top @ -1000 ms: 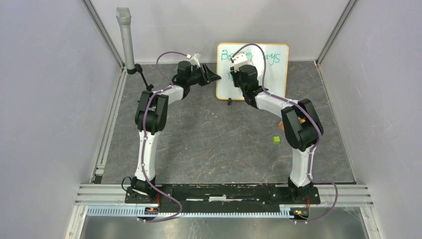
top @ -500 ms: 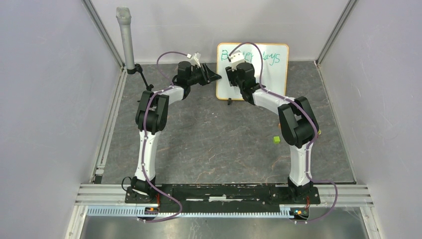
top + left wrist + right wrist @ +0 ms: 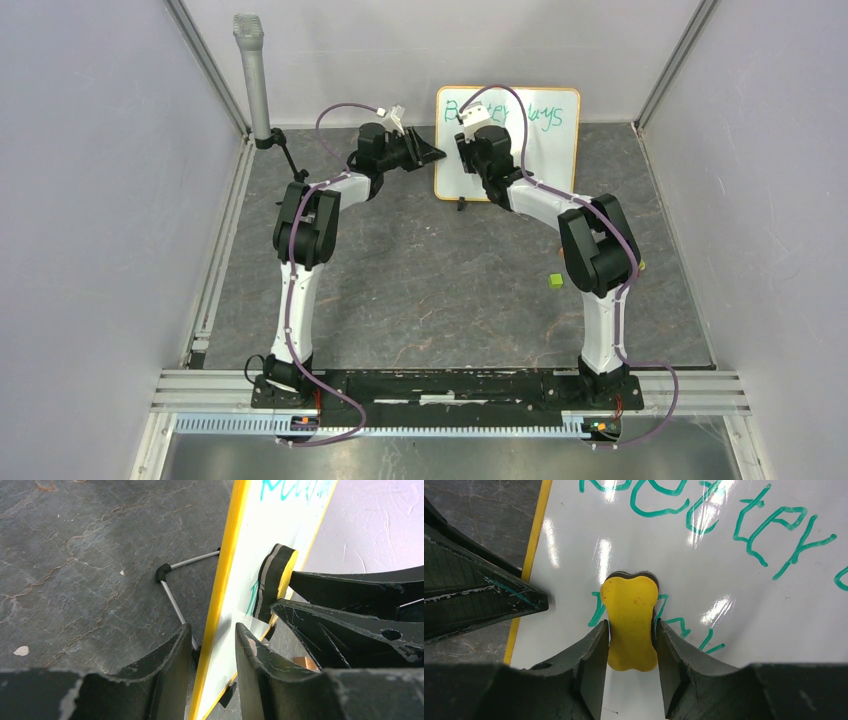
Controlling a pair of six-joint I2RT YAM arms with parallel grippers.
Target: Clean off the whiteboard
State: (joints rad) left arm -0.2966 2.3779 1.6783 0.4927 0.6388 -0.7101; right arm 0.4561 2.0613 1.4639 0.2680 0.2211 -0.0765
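Whiteboard (image 3: 556, 150) stands upright at the back of the table (image 3: 430, 290), near the rear wall, teal writing on its face. My left gripper (image 3: 212, 635) has its jaws set narrowly apart astride the board's left frame edge; I cannot tell whether they actually pinch it. My right gripper (image 3: 631, 630) has its jaws closed on a yellow eraser (image 3: 630, 610), whose dark pad lies flat against the board's lower left, over some writing.
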